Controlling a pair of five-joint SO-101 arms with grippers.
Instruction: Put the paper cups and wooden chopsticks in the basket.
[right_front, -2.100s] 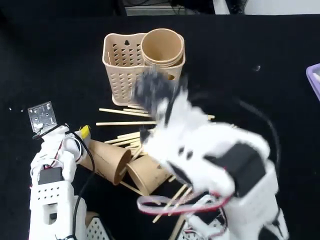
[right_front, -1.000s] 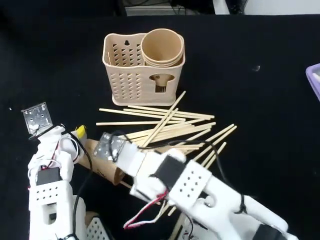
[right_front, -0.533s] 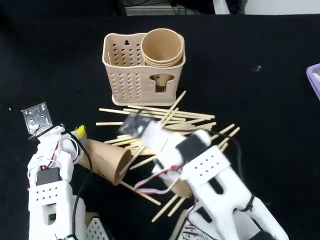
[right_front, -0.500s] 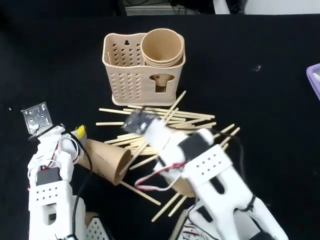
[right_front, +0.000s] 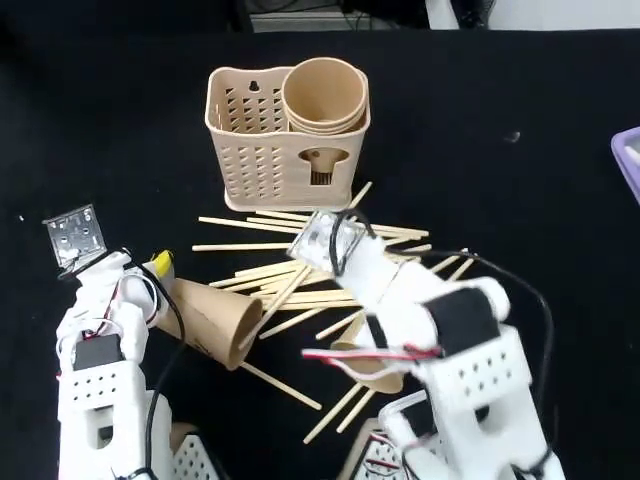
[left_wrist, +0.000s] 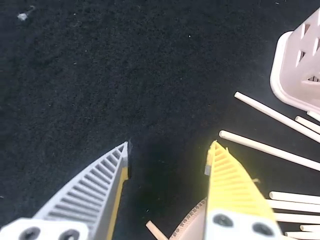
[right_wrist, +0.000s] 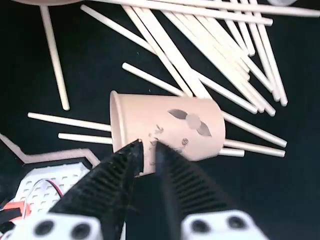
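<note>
While your right gripper (right_wrist: 147, 146) hovered empty, jaws narrow, over 1 tipped cup atop the near chopsticks (right_wrist: 210, 45), you had not grasped it yet; next you needed to open, lower and close on the cup.

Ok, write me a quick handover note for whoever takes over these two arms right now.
Left gripper: open, low over the table, beside a paper cup lying on its side.
Right gripper: just over the second tipped cup, which rests on the chopsticks; empty.
Done: a stack of cups stands in one compartment of the basket.
Left: both tipped cups and the chopsticks scattered in front of the basket.
</note>
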